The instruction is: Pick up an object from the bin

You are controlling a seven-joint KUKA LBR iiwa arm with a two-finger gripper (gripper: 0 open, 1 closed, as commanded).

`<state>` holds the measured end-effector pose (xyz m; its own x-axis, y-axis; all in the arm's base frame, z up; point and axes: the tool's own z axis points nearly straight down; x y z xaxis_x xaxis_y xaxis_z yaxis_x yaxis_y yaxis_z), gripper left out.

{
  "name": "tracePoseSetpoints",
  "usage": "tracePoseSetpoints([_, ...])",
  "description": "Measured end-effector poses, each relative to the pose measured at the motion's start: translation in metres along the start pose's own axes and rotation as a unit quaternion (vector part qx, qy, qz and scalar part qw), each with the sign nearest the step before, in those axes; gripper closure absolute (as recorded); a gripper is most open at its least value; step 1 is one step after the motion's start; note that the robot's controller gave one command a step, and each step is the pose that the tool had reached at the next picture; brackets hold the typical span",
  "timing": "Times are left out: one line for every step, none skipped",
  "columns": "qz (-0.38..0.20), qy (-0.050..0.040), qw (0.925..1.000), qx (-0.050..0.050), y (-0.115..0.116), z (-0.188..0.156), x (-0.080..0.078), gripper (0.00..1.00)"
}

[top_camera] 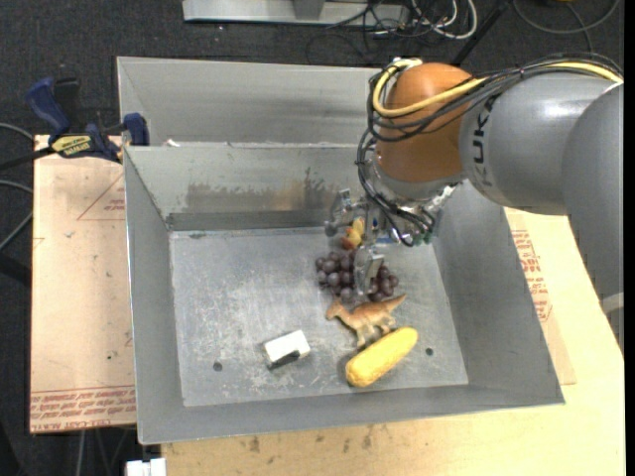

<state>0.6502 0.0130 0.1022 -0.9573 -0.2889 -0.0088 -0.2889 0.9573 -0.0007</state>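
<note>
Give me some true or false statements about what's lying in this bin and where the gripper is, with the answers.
1. The gripper is over a bunch of dark purple grapes. True.
2. The yellow corn cob lies against the far wall of the bin. False: it lies near the front of the bin floor, right of the middle.
3. A brown toy dinosaur lies between the grapes and the corn cob. True.
4. The small white block sits on top of the grapes. False: it lies by itself on the floor, left of the corn cob.
</note>
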Motion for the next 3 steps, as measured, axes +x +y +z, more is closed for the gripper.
tracePoseSetpoints([-0.096, 0.0021, 0.9954, -0.001, 0.01, -0.001, 0.05, 1.0])
tracePoseSetpoints([-0.096, 0.0021, 0.9954, -0.001, 0.01, -0.001, 0.05, 1.0])
tracePoseSetpoints([-0.086, 0.0054, 0.9962, -0.002, 0.013, -0.038, 0.051, 1.0])
